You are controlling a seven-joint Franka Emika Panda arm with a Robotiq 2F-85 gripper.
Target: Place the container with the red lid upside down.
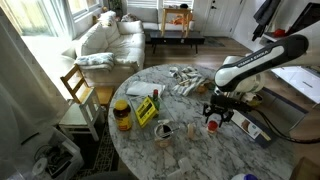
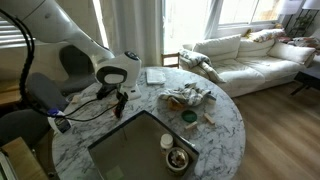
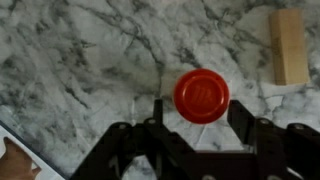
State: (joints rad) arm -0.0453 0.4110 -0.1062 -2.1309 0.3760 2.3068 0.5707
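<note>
Straddling the container with the red lid point(image 3: 201, 95) on the living-room marble table point(image 3: 90, 50), the fingers point(image 3: 242, 118) stand open, empty.

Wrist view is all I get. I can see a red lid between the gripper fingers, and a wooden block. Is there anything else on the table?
Observer: Yes. An amber jar with a yellow lid stands far across the marble table from the gripper.
Operator: Is anything next to that jar?
Observer: A yellow box lies right beside it, on the side nearer your container with the red lid.
Operator: What's past the table?
Observer: A pale sofa stands beyond it, near the windows.
</note>
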